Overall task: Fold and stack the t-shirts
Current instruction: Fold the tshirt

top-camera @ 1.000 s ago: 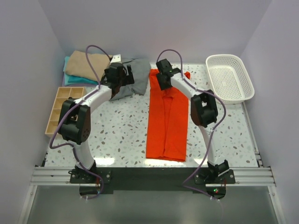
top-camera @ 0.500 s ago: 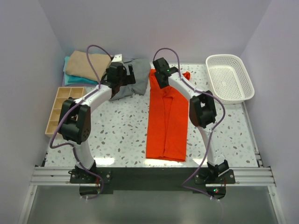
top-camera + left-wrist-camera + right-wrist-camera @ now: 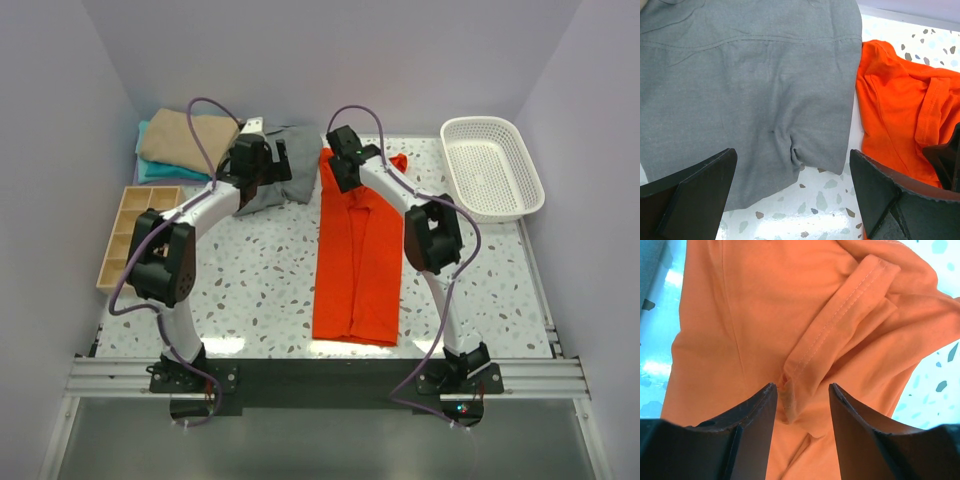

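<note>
Now my left fingers [image 3: 695,195] gape over grey t-shirt [image 3: 740,75] edge; right fingers [image 3: 750,425] parted, straddling orange t-shirt [image 3: 740,300] seam ridge; narrow surface [image 3: 825,210] strip between shirts.

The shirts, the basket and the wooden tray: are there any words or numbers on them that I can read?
There is no text to read anywhere in these views.
Orange-red cloth t-shirt: plain, no print or label showing.
Grey cloth t-shirt: plain, only seams.
Folded tan shirt and folded teal shirt: plain as far as they show.
White plastic mesh basket and wooden compartment tray: no marks visible.
</note>
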Motion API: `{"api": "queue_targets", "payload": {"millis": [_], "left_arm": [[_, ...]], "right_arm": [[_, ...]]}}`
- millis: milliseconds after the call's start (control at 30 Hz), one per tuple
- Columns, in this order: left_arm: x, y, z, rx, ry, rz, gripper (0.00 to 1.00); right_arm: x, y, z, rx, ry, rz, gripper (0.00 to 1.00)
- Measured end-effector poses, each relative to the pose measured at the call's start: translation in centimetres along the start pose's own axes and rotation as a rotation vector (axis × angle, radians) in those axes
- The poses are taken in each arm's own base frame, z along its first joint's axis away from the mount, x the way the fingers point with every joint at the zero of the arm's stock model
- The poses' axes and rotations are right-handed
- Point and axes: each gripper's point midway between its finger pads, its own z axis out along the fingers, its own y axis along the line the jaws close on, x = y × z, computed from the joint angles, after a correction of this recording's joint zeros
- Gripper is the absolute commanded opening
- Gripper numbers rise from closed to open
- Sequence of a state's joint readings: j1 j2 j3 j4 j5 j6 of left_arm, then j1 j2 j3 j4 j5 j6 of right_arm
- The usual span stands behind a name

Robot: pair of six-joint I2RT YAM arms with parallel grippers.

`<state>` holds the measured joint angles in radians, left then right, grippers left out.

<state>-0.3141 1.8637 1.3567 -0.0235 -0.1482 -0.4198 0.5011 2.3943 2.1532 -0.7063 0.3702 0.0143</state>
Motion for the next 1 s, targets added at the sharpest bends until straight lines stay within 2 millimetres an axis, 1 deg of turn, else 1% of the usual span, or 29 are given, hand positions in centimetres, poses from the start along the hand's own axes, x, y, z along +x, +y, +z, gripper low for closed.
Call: {"api": "queue_targets", "payload": {"millis": [167, 200, 333, 367, 400, 567, 667, 733, 833, 1000], "left_arm": [[0.6, 0.0, 0.4, 0.004, 0.017, -0.006, 1.00], [0.6, 0.0, 0.4, 0.004, 0.018, -0.006, 1.00], [0.5, 0.0, 0.6, 0.006, 0.017, -0.008, 1.00], [0.4, 0.0, 0.6, 0.006, 0.016, -0.008, 1.00], [0.4, 0.0, 0.6, 0.006, 0.015, -0.009, 1.00], [0.3, 0.0, 0.6, 0.009, 0.014, -0.010, 1.00], [0.3, 0.0, 0.6, 0.010, 0.014, -0.010, 1.00], [0.3, -0.1, 0.6, 0.012, 0.015, -0.010, 1.00], [0.3, -0.1, 0.6, 0.016, 0.017, -0.010, 1.00], [0.6, -0.3, 0.7, 0.028, 0.025, -0.010, 1.00]], "right_arm": [[0.9, 0.4, 0.6, -0.003, 0.031, -0.010, 0.49], [1.2, 0.5, 0.9, -0.003, 0.038, -0.012, 0.47], [2.2, 0.8, 1.5, -0.002, 0.071, -0.022, 0.30], [2.4, 0.8, 1.6, -0.001, 0.076, -0.021, 0.24], [2.5, 0.8, 1.7, -0.001, 0.079, -0.021, 0.15], [2.4, 0.8, 1.8, 0.005, 0.068, -0.013, 0.13], [3.1, 0.5, 1.6, 0.014, 0.077, -0.016, 0.13], [3.5, 0.0, 1.1, 0.036, 0.081, -0.013, 0.10], [3.7, -1.0, 0.0, 0.075, 0.070, 0.010, 0.08], [4.0, -2.9, -1.7, 0.144, 0.042, 0.083, 0.09]]}}
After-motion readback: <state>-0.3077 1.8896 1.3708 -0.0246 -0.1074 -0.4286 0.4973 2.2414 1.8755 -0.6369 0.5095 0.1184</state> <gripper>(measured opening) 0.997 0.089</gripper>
